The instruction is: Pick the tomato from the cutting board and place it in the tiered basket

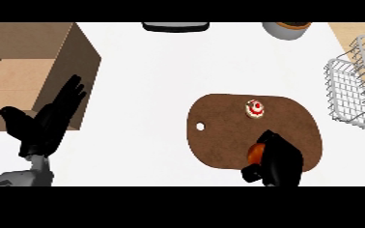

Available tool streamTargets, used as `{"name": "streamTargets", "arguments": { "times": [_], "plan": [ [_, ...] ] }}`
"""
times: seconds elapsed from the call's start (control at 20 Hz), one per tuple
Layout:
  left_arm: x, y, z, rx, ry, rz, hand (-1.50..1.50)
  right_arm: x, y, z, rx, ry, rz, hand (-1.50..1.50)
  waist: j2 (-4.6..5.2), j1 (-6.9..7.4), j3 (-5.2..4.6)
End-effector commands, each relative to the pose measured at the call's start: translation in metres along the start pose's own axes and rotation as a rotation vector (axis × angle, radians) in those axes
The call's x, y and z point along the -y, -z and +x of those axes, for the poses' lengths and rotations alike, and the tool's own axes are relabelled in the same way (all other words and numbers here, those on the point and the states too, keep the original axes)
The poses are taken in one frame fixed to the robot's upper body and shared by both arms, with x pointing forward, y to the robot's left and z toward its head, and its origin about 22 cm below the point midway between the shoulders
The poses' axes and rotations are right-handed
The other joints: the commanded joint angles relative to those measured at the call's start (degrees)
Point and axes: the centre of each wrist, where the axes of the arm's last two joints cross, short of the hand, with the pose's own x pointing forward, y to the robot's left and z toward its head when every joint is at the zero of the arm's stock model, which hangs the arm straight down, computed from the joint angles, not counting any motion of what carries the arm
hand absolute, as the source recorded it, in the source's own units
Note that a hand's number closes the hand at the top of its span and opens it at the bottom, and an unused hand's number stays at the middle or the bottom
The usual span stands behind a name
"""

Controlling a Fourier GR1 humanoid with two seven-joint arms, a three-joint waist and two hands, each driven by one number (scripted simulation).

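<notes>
On the white bench (164, 77) lies a brown cutting board (228, 125), oval, with a small hole near its left edge. The right robot hand (279, 162) is over the board's near right part, its black fingers curled round an orange-red tomato (256, 150), of which only a sliver shows at the hand's left side; the rest is hidden under the palm. Whether the tomato is resting on the board or is lifted off it cannot be told from this view.

Farther back on the same board, apart from the hand, sits a small round item with a white rim and red centre (255, 108). It lies between the hand and the far side of the bench.

At the right edge stands the wire tiered basket (345, 89), grey mesh, well apart from the tomato, just beyond the board's right end. Behind it, at the far right, is a strip of light wood surface (345, 34).

Along the far edge are a dark tray-like object (175, 26) and a grey bowl (287, 30) with something brown in it, both cut off by the view.

At the left is a large brown cardboard box (43, 67). The left robot hand (49, 121) shows in front of it, fingers straight and spread, pointing up, resting and holding nothing.
</notes>
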Motion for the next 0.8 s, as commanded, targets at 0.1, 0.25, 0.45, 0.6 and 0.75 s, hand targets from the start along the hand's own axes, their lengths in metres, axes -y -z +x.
{"name": "streamTargets", "arguments": {
  "times": [0.1, 0.25, 0.45, 0.6, 0.75],
  "plan": [
    [0.005, -0.002, 0.013, 0.003, 0.024, 0.017, 0.00, 0.004, -0.004, -0.001, 0.036, -0.041, -0.209, 1.50, 0.43, -0.15, 0.40],
    [0.001, -0.008, 0.000, -0.008, 0.001, 0.014, 0.00, 0.040, 0.063, -0.112, 0.167, -0.182, -0.172, 1.50, 0.40, -1.50, 0.71],
    [-0.003, -0.006, 0.000, -0.010, 0.001, 0.031, 0.00, 0.054, 0.082, -0.141, 0.243, -0.272, -0.148, 1.50, 0.73, -2.31, 1.11],
    [-0.004, -0.007, -0.003, -0.021, -0.011, 0.044, 0.00, 0.089, 0.101, -0.148, 0.333, -0.169, -0.259, 1.50, -0.09, -3.43, 1.22],
    [-0.005, -0.009, -0.005, -0.032, -0.016, 0.046, 0.00, 0.112, 0.110, -0.141, 0.400, 0.027, -0.317, 1.50, -0.80, -2.98, 1.55]
  ]
}}
